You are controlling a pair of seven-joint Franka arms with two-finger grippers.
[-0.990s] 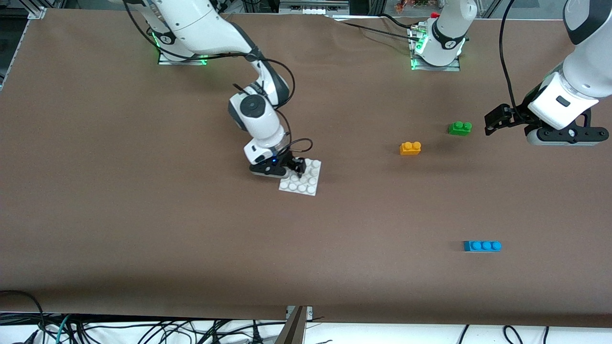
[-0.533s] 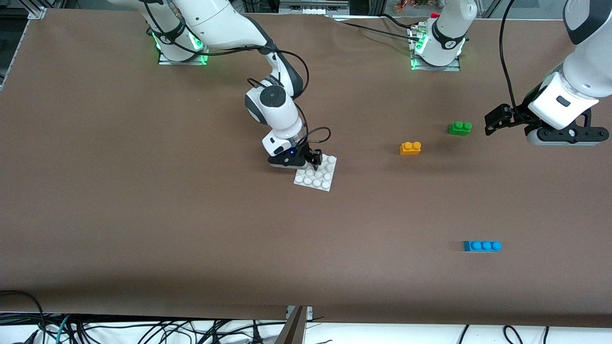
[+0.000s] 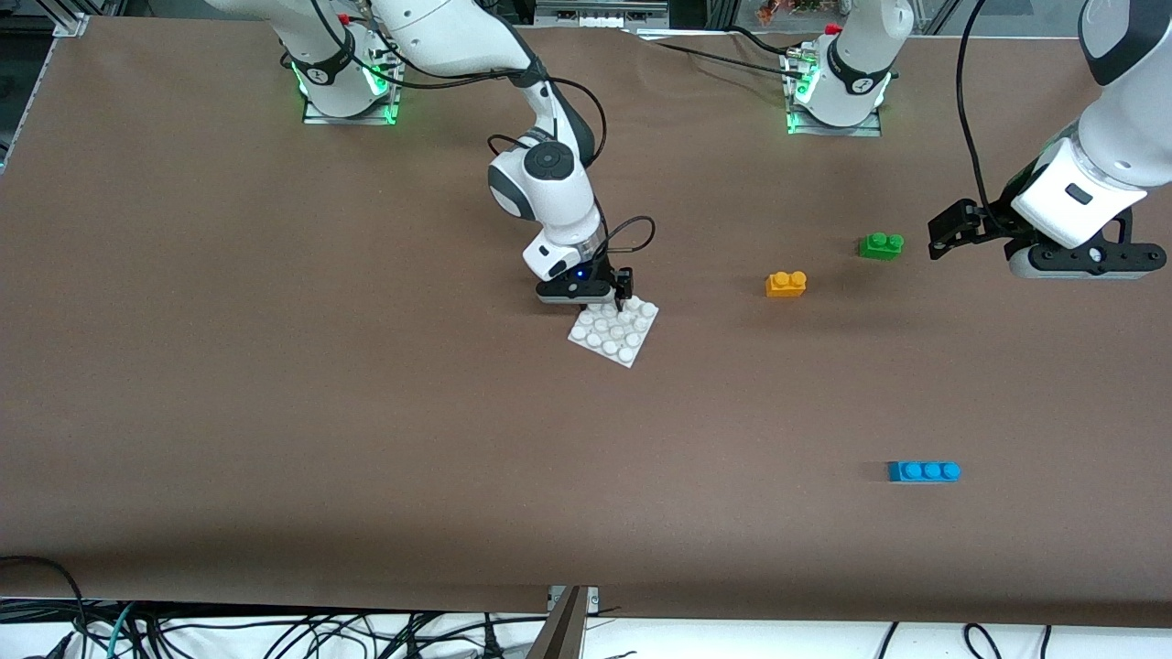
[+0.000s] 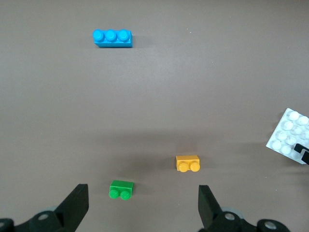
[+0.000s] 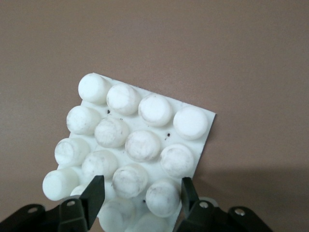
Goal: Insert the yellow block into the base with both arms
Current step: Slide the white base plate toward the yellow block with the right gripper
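The right pincer point(image 3: 623, 297) is gripping the studded white base point(image 3: 615, 333) by its edge at mid-surface. At its three o'clock, bare brown surface point(image 3: 275, 412) is separating it from the yellow block point(image 3: 786, 284). The left pincer point(image 4: 142, 205) is hanging open over the green brick point(image 3: 881, 245).

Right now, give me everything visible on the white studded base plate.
The flat square white plastic base plate carries a four-by-four grid of round studs, slightly scuffed with dark specks. It is turned diagonally to the table edges, near the table's middle, toward the right arm's end from the yellow block. The right gripper is shut on its edge, around a stud or two. Nothing is stacked on it.
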